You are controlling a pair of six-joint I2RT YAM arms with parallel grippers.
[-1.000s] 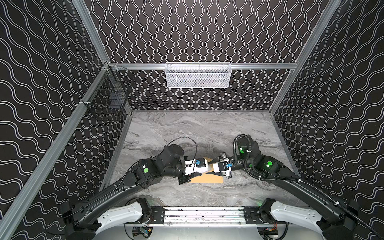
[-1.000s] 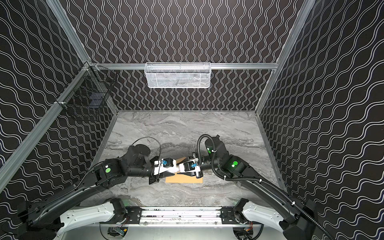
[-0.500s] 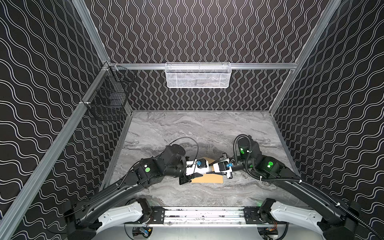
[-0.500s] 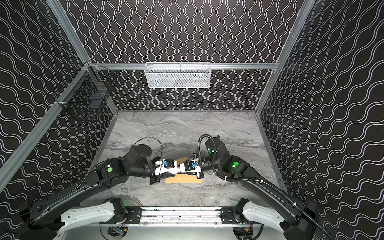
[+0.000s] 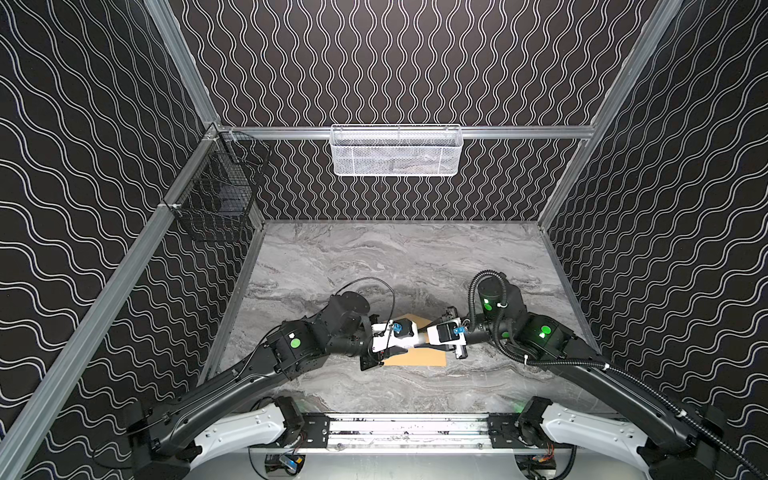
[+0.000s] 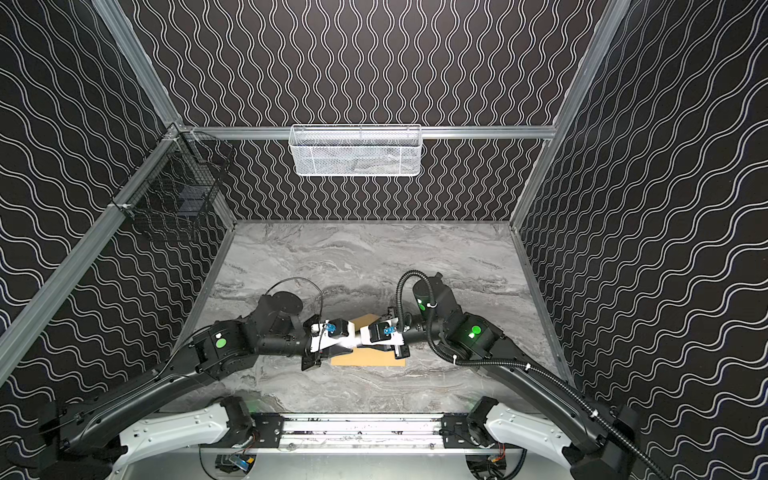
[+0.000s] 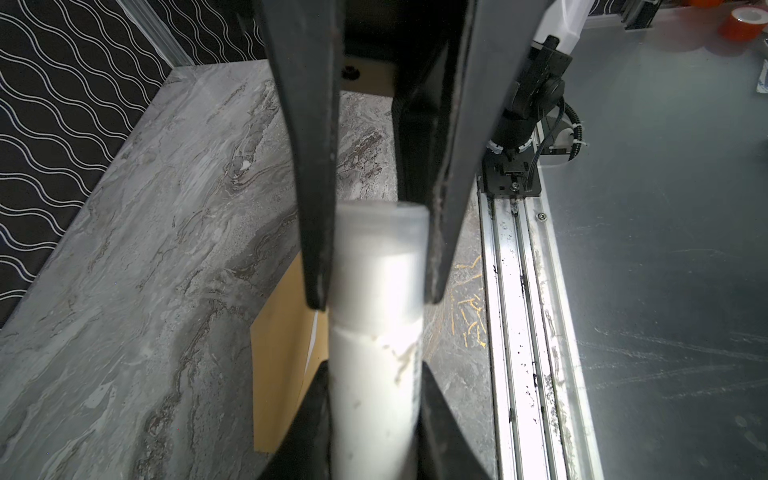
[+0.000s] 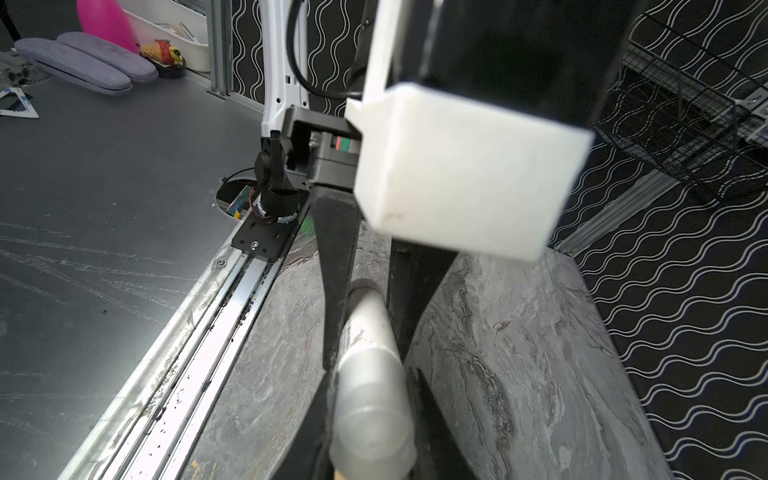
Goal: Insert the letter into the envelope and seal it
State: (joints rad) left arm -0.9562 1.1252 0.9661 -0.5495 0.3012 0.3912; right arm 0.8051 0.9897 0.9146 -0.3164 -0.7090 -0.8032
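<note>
We clamp the white tube at both ends, left gripper on its body, right gripper on its cap, envelope just below both.

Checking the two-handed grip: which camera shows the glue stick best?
Left wrist. The glue stick fills mid-frame: left gripper on the white body, right gripper pinching the translucent cap. Right wrist shows mainly the cap end, body foreshortened. In both top views it is only a white sliver between the grippers.

Envelope partly hidden in both top views, letter only a white sliver, white tube blurred and cut off.
</note>
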